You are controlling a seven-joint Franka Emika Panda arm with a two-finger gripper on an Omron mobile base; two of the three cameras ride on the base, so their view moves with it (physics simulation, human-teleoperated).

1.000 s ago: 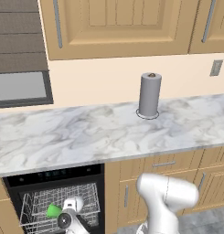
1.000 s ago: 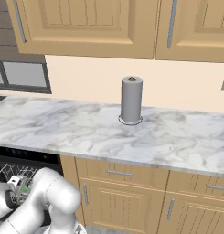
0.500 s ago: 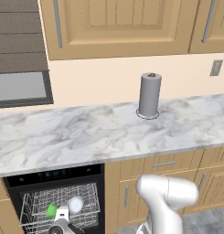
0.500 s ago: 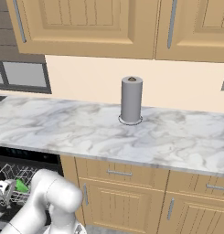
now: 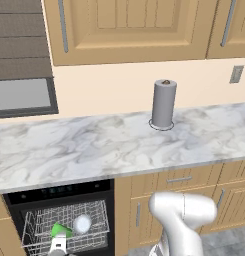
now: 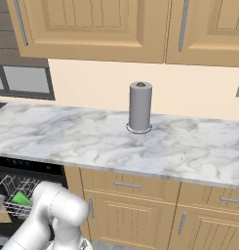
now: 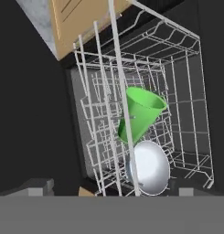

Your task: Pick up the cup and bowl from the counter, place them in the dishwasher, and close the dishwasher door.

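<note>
Hand view shows the small bright green plastic cup [image 7: 141, 114] and pale round bowl [image 7: 149, 167] lying in the dishwasher's white wire rack [image 7: 177, 55], just ahead of the empty, spread-apart end effector [image 7: 109, 193].

Tan wooden upper cabinets [image 5: 129, 27] with slim vertical metal handles hang above a cream wall [image 5: 114, 92]. A grey wall outlet [image 5: 236, 74] sits at the right of that wall. On the left, a dark-framed grey panel [image 5: 19, 95] is set below dark horizontal slats [image 5: 19, 45]. A tall grey paper-towel roll [image 5: 163, 104] stands upright on a round base near the wall. Tan lower cabinets and drawers [image 6: 135, 205] with horizontal metal pulls run to the right. A patch of grey floor [image 5: 229, 242] shows at the lower right. The light is even and soft.
</note>
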